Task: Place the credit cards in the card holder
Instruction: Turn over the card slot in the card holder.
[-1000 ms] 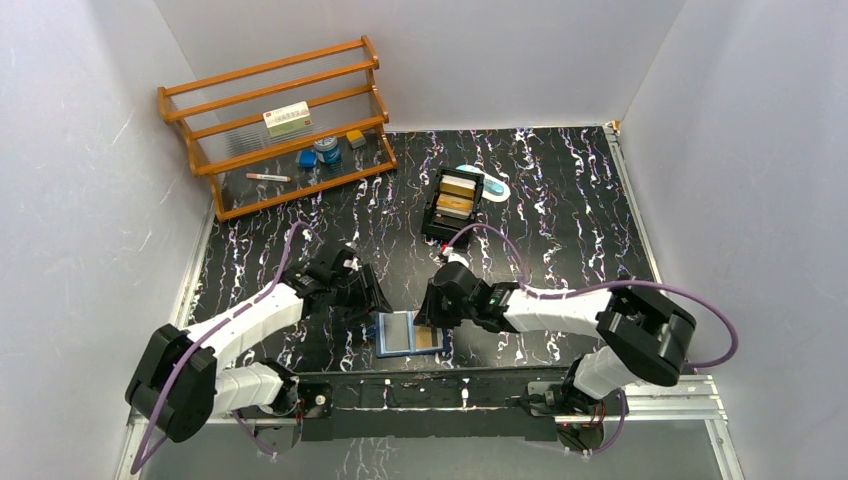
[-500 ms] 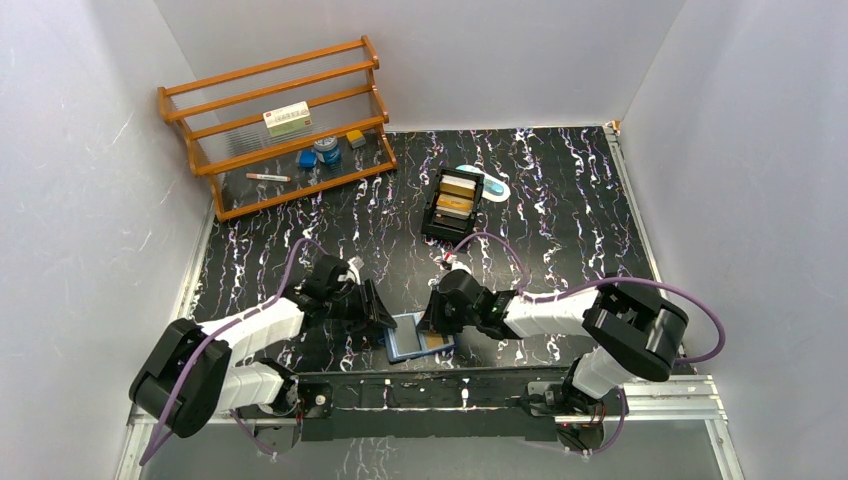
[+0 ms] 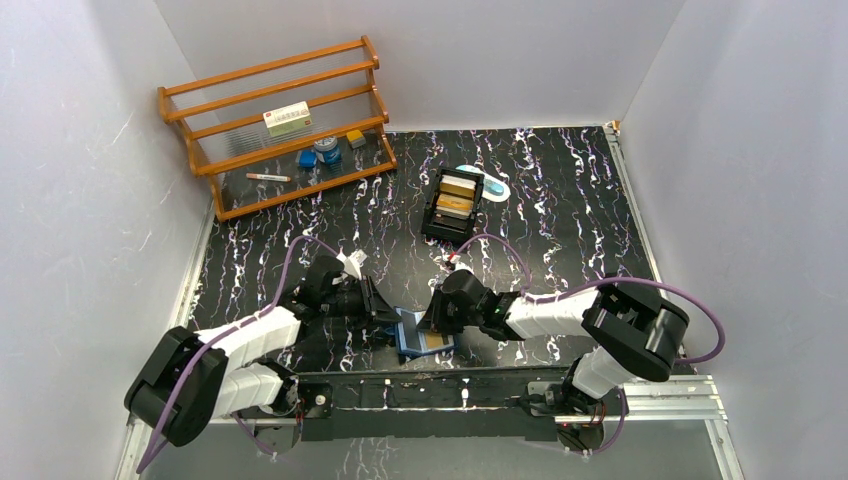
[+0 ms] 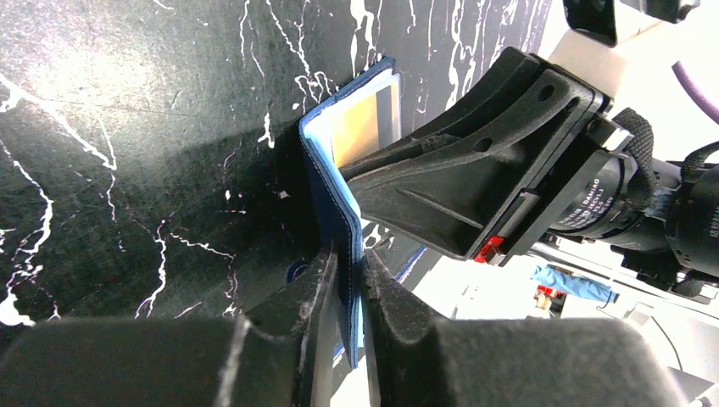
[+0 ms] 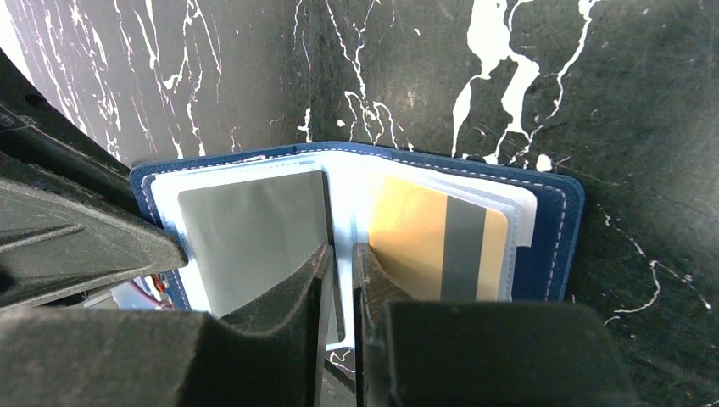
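The navy card holder (image 3: 420,336) lies half open near the table's front edge. My left gripper (image 3: 388,312) is shut on its left cover and holds that flap upright (image 4: 332,195). My right gripper (image 3: 436,320) is closed at the middle fold (image 5: 341,250), pinching a thin light-blue pocket leaf. A gold credit card with a grey stripe (image 5: 432,246) sits in the right pocket, and a grey card face (image 5: 254,237) shows on the left page. More gold credit cards (image 3: 458,187) lie in the black tray (image 3: 436,222).
A wooden rack (image 3: 375,75) stands at the back left, with a white-and-red box (image 3: 287,119) and small items on it. A blue-and-white object (image 3: 492,186) lies beside the tray. The arms' base rail (image 3: 430,388) runs just in front of the holder.
The left gripper has moved right and lifted the holder's left cover, so the flat-open holder is now half folded. The right gripper has shifted slightly toward the fold.
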